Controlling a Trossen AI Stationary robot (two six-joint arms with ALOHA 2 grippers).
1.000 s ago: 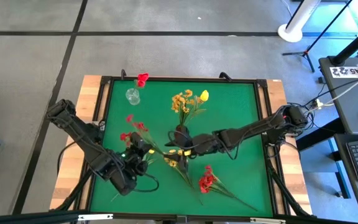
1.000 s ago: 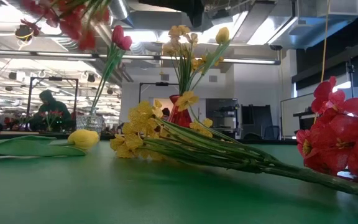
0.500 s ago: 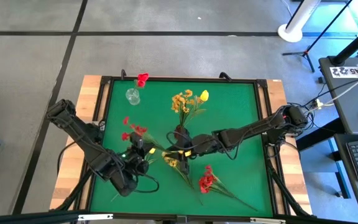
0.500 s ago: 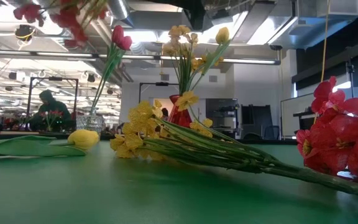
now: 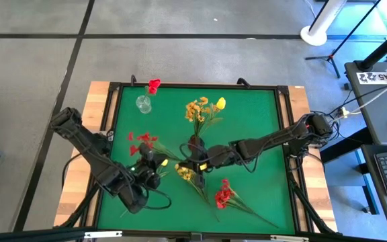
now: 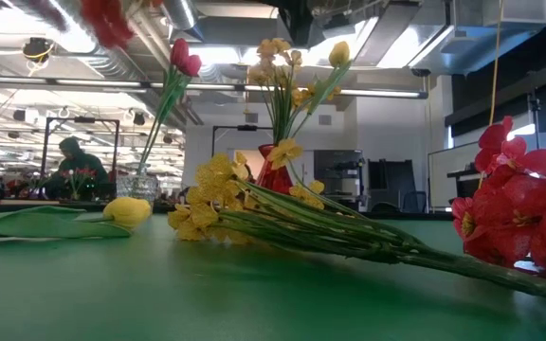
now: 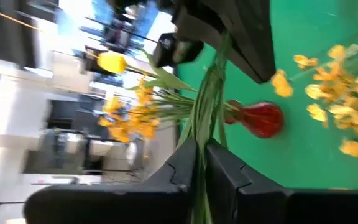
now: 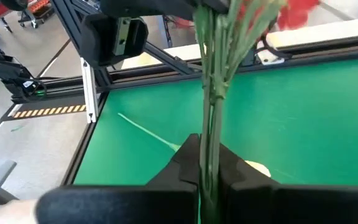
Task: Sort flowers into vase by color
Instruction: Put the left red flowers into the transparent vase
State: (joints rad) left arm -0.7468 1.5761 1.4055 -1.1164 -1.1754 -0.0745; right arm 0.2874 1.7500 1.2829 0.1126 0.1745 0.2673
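Green felt at frame centre, where a limp red spray (image 5: 140, 141) is pinched by its thin stem between both closed grippers, left gripper (image 7: 201, 163) and right gripper (image 8: 207, 167), apparently mid-handover.

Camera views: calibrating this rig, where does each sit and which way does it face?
High: overhead, straight down on the table; both arms, left gripper and right gripper mid-table.
Low: table-top height, level across the yellow spray into the room; no fingers.
Left wrist: left arm, past its fingers toward the red vase.
Right wrist: right arm, past its fingers along the red spray's stems.
Shared: both wrist views show those stems.
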